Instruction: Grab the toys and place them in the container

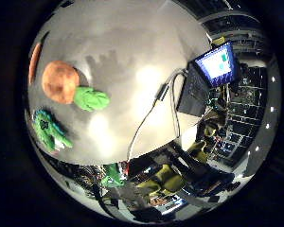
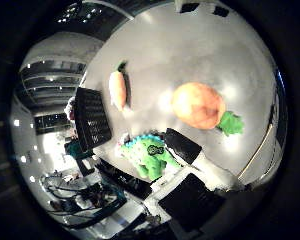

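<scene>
A round orange plush toy with a green leaf (image 2: 200, 104) lies on the white table (image 2: 180, 50). A green and teal plush toy (image 2: 150, 156) lies near the table's edge, close beside one of my hand's black fingers (image 2: 184, 146). A long orange toy (image 2: 117, 89) lies further off, beside a black ribbed rectangular thing (image 2: 91, 116) at the table's edge. My hand (image 2: 202, 190) hovers above the table with its fingers relaxed and nothing between them. In the little finger side view the round toy (image 1: 60, 81) and the green toy (image 1: 49, 129) lie on the table, untouched.
A lit screen (image 1: 216, 64) on a dark stand (image 1: 193, 93) is at the table's far edge. Beyond the table are shelves and room clutter (image 1: 239, 104). A cable with a dark inline box lies on the table top (image 1: 133, 57) between the toys and the screen.
</scene>
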Action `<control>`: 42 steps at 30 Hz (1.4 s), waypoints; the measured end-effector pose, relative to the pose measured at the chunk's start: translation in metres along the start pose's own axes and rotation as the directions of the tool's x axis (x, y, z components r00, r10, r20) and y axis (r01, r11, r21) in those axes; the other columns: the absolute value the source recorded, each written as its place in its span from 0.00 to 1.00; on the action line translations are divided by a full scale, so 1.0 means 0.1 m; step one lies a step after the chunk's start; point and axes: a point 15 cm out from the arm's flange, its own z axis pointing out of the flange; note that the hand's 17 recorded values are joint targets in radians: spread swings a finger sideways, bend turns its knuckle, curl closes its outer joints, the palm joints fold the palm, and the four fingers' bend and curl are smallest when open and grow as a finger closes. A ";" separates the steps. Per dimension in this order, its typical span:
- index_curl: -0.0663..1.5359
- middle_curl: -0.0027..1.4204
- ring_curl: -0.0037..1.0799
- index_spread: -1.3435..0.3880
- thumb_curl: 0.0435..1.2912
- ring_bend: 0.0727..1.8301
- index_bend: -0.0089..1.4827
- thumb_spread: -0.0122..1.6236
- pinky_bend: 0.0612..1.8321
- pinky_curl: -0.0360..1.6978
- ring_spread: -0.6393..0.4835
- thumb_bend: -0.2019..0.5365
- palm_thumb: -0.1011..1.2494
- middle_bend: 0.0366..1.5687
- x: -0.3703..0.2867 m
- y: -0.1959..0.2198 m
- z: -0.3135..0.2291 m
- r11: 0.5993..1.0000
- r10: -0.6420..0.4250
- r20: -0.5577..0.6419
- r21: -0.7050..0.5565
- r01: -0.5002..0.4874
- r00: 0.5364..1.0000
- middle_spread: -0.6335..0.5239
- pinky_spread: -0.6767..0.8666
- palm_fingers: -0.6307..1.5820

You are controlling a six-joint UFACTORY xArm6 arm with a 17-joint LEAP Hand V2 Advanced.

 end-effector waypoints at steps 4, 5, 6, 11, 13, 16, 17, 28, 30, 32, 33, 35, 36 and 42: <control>0.21 0.23 0.21 0.59 0.23 0.14 0.11 0.65 0.16 0.19 0.62 0.24 0.54 0.15 -0.01 0.02 0.18 1.000 -0.003 0.008 -0.024 0.003 1.000 0.53 0.67 0.37; 0.21 0.23 0.21 0.59 0.23 0.14 0.11 0.65 0.16 0.19 0.62 0.24 0.54 0.15 0.00 0.03 0.23 0.999 -0.005 0.009 -0.033 0.006 1.000 0.53 0.67 0.37; 0.21 0.23 0.21 0.59 0.22 0.14 0.11 0.65 0.16 0.19 0.62 0.24 0.53 0.15 0.00 0.04 0.28 0.999 -0.008 0.008 -0.042 0.009 1.000 0.54 0.67 0.37; 0.21 0.23 0.22 0.60 0.22 0.14 0.11 0.65 0.15 0.19 0.62 0.24 0.51 0.16 -0.02 0.08 0.48 0.997 -0.020 0.013 -0.081 0.021 1.000 0.54 0.66 0.38; 0.21 0.23 0.22 0.61 0.22 0.14 0.11 0.64 0.15 0.19 0.61 0.24 0.51 0.16 -0.02 0.07 0.54 0.996 -0.020 0.015 -0.089 0.022 1.000 0.54 0.66 0.39; 0.21 0.23 0.22 0.62 0.21 0.15 0.11 0.64 0.15 0.19 0.60 0.24 0.50 0.16 0.01 -0.01 0.64 0.995 -0.026 0.013 -0.101 0.027 1.000 0.55 0.65 0.40; 0.21 0.23 0.22 0.62 0.21 0.16 0.11 0.64 0.15 0.19 0.59 0.24 0.50 0.16 0.01 -0.04 0.67 0.994 -0.029 0.012 -0.104 0.030 1.000 0.55 0.65 0.41; 0.31 0.37 0.42 0.56 0.26 0.53 0.36 0.62 0.46 0.29 0.38 0.26 0.67 0.52 0.03 -0.09 0.70 0.994 -0.044 0.004 -0.103 0.045 0.999 0.40 0.24 0.94; 0.35 0.39 0.44 0.58 0.28 0.56 0.47 0.60 0.51 0.31 0.38 0.27 0.71 0.57 0.07 -0.09 0.65 0.995 -0.038 0.001 -0.093 0.038 0.999 0.41 0.23 0.95; 0.40 0.42 0.47 0.60 0.32 0.62 0.57 0.58 0.56 0.34 0.39 0.27 0.77 0.64 0.13 -0.09 0.55 0.997 -0.025 -0.002 -0.077 0.025 1.000 0.42 0.24 0.92; 0.41 0.42 0.48 0.60 0.33 0.64 0.60 0.57 0.58 0.35 0.39 0.27 0.78 0.67 0.19 -0.08 0.48 0.998 -0.013 -0.006 -0.065 0.012 1.000 0.42 0.25 0.91; 0.42 0.43 0.50 0.61 0.36 0.66 0.63 0.56 0.60 0.37 0.40 0.27 0.81 0.70 0.30 -0.07 0.27 0.999 0.008 -0.019 -0.033 -0.009 1.000 0.43 0.25 0.90; 0.43 0.43 0.50 0.62 0.37 0.67 0.64 0.54 0.62 0.38 0.40 0.27 0.82 0.71 0.31 -0.07 0.16 1.000 0.012 -0.025 -0.018 -0.012 1.000 0.43 0.26 0.89; 0.46 0.44 0.52 0.64 0.46 0.73 0.71 0.48 0.66 0.43 0.42 0.25 0.85 0.77 0.13 -0.10 -0.54 0.999 -0.009 -0.056 0.042 0.012 0.998 0.45 0.29 0.85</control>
